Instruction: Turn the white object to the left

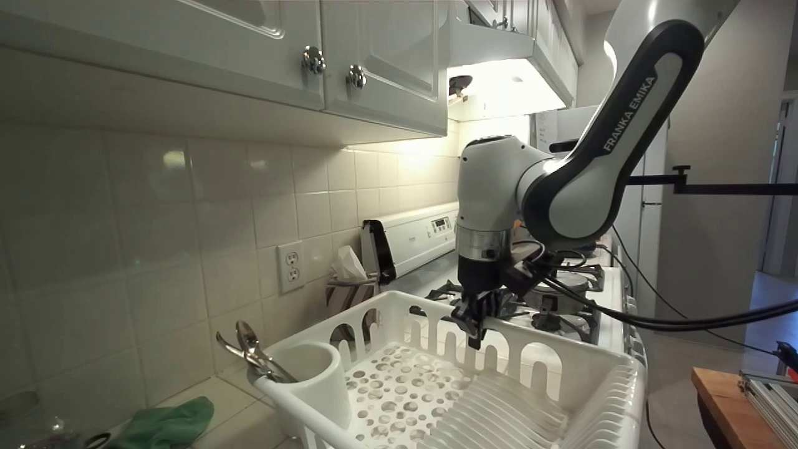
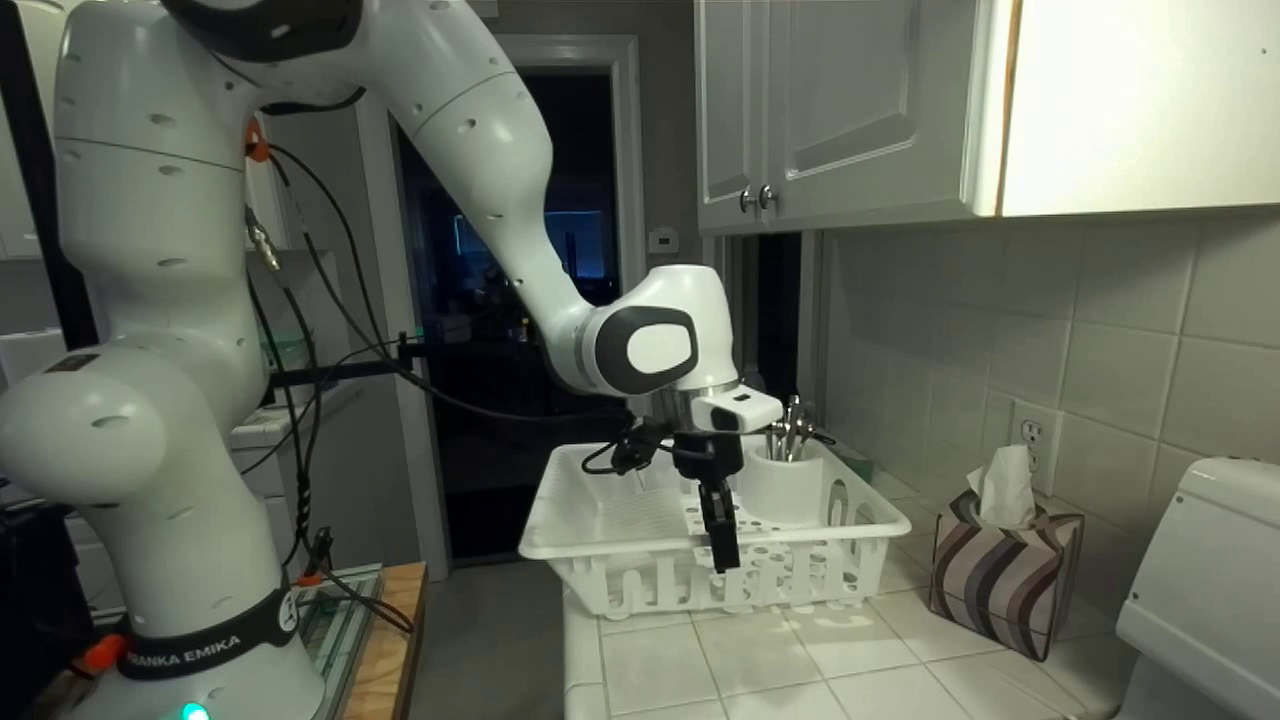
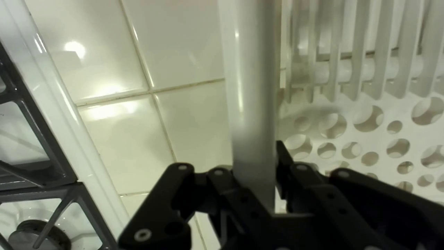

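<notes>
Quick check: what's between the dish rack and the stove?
In the wrist view, white counter tiles lie between the rack and the stove. In an exterior view, a striped tissue box also stands there, near the wall.

A striped tissue box [image 2: 1000, 580], tissue [image 2: 1005, 487] poking from its top, stands on the tiled table [image 2: 740, 665] near a white stove [image 1: 413, 240] with black grates [image 3: 41, 135]; a green cloth [image 1: 167, 424] lies near the wall [image 1: 159, 268], an outlet [image 1: 290, 267] is set in its tiles, and cabinets [image 1: 380, 50] hang above, beside a lit range hood [image 1: 489, 47]

Free: tiles [image 3: 190, 125] between rack [image 3: 249, 86] and stove [image 3: 64, 118] | Obstacles: tissue box [image 2: 1005, 575], overhead cabinets [image 1: 399, 56]
</notes>
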{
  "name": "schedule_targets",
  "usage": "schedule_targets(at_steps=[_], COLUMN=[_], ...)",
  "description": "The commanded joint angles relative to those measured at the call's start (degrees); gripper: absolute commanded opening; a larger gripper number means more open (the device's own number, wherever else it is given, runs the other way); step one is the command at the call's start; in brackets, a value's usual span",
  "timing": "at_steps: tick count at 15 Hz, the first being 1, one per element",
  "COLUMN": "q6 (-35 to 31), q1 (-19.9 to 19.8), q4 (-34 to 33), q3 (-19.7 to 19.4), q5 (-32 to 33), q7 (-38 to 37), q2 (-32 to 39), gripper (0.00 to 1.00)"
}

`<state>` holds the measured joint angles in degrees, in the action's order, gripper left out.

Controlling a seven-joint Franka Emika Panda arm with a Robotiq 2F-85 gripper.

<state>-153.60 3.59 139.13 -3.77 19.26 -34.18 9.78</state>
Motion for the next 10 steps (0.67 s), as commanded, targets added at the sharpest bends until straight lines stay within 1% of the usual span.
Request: schedule_targets(at_steps=[1,2,3,5,8,10], q6=[-0.06,0.15,0.27,0.78,0.93,0.73], q1=[1.35,1.51,1.56,1.58,1.35,1.35], q4=[-0.9,-0.97,-0.97,-0.97,-0.66,-0.82], q3=[-0.65,-0.64,-0.56,-0.33,-0.23,-0.56], q5=[-0.56,-0.55,-0.74,-1.79,-2.57,-1.91], q7=[-2.37,-2.83,-2.95,-3.79,-4.22,-5.05], q2=[0.41,0.33,0.23,-0.18,-1.0,-1.13], gripper=[0.02,0.06,0.32,0.34,0.55,0.69])
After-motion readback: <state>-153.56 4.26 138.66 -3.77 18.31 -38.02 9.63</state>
